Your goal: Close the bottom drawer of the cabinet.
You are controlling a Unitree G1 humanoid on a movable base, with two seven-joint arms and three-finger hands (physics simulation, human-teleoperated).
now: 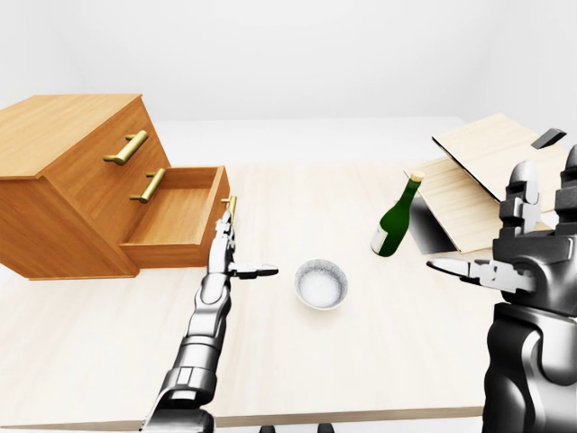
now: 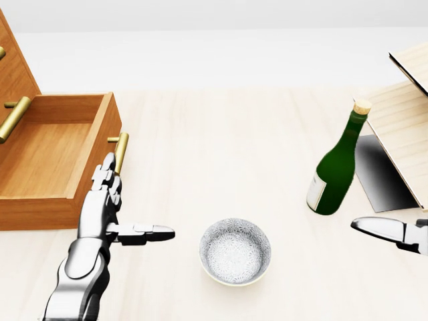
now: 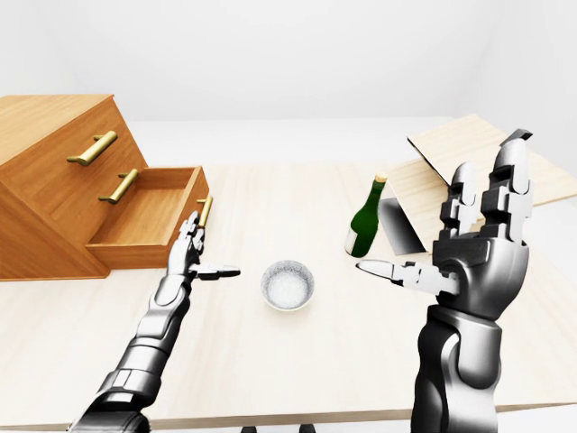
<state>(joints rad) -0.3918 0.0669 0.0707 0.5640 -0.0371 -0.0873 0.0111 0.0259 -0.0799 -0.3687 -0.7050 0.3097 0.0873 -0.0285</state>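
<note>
One cabinet (image 1: 63, 180) on the bench (image 1: 361, 361), with three drawers: two shut, one, the bottom drawer (image 1: 176, 221), pulled out. Three brass handles (image 1: 126, 147), one per drawer. One green bottle (image 1: 395, 219), corked. One bowl (image 1: 321, 283). One pale wooden box (image 1: 478, 185), lid open. Two hands in view: left hand (image 2: 107, 210), right hand (image 3: 469, 257)

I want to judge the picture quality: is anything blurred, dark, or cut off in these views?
All three views are sharp and evenly lit, shadows faint. In the head view, the cabinet and right hand are cut by the edges. In the left-eye view, the bottom drawer shows whole, the left hand beside it.
</note>
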